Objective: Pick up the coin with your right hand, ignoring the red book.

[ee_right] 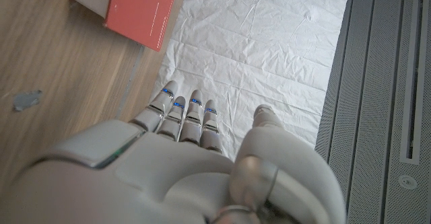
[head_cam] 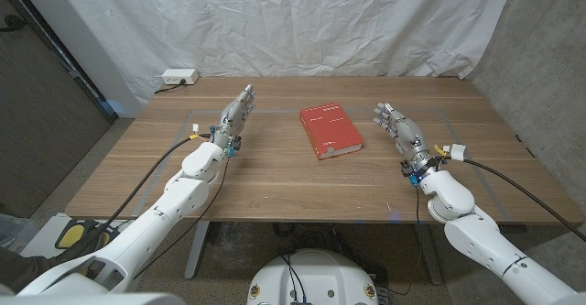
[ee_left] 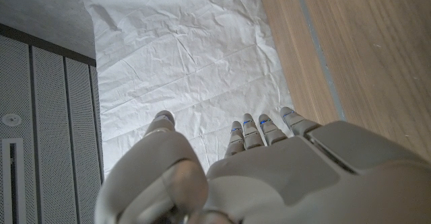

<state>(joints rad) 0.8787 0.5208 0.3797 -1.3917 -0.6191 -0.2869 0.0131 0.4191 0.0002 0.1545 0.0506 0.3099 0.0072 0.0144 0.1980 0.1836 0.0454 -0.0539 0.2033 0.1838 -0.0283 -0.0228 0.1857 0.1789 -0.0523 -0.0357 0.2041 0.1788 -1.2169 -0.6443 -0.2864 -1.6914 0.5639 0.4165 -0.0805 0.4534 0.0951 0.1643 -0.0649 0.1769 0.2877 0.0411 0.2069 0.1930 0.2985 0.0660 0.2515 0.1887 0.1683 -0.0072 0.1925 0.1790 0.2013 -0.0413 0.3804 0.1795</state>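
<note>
Your red book (head_cam: 330,131) lies closed at the middle of the table (head_cam: 275,181), between the two arms; its cover carries pale lettering (too small to read). The coin cannot be made out on the wood from the head view. Your right robot hand (head_cam: 396,125) stands to the right of the book, well apart from it, fingers (ee_right: 180,109) extended side by side, holding nothing. Your left robot hand (head_cam: 235,113) stands left of the book, fingers straight, likewise holding nothing.
</note>
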